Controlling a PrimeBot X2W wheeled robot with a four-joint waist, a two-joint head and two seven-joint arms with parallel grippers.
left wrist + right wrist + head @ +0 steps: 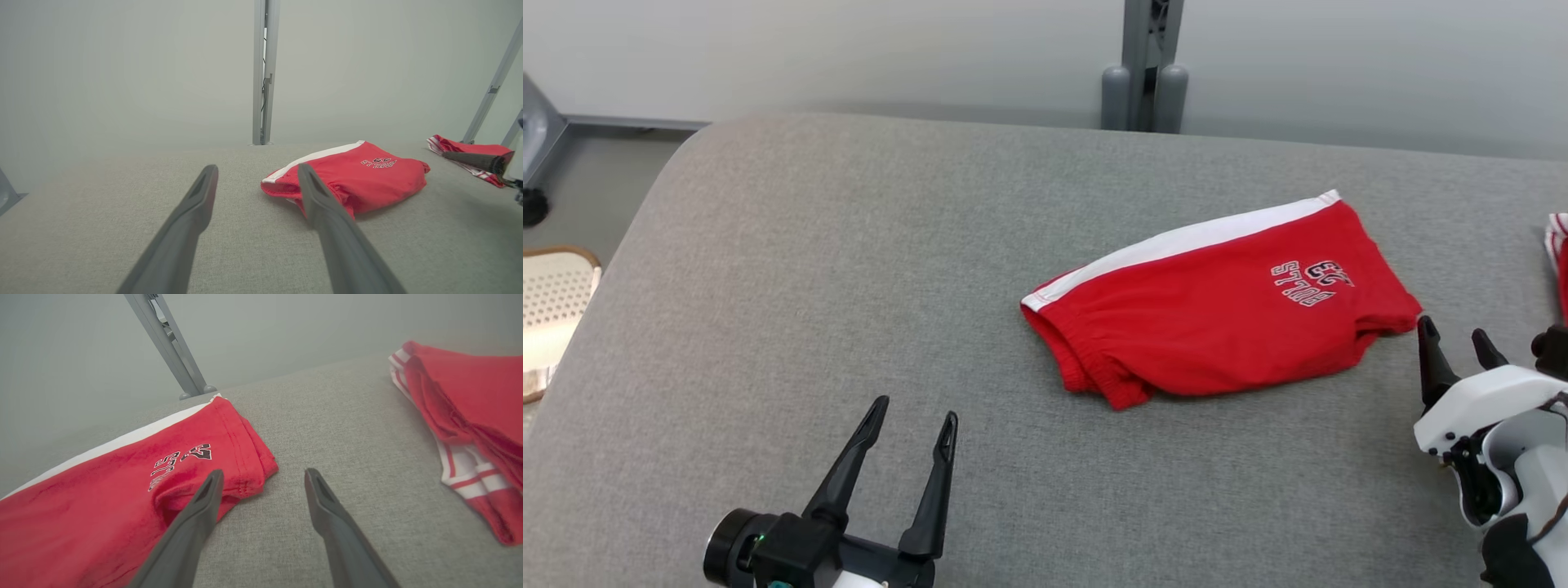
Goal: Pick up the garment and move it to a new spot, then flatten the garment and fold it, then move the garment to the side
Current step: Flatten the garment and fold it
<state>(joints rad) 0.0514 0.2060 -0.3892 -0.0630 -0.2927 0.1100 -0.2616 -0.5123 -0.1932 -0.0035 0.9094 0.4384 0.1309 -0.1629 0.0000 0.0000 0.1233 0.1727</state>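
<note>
Folded shorts point(1217, 314) lie on the surface point(849, 286); left hand point(916, 409) spread, well apart, right hand point(1452, 329) spread, empty, just beside them; right wrist view shows a striped garment point(470, 416) the head view crops.

**A bare test bay, by the look of it, not a home**

Looking round now, this reads as a robotics lab or test room. Plain pale wall panels point(849, 49) stand behind the work area, flat and uniform. A grey metal post point(1145, 41) rises straight up behind the bench, with two grey cylinders point(1116, 96) flanking its base. Off to one side there's a slanted metal strut point(494, 81). The work surface is a broad bench covered in grey fabric point(849, 286), rounded at the corner. On it lie red shorts point(1217, 318) and, well apart, a second red garment point(470, 396). Down at the left is bare grey floor point(596, 188) and a perforated cream basket with a brown rim point(551, 294).
</note>
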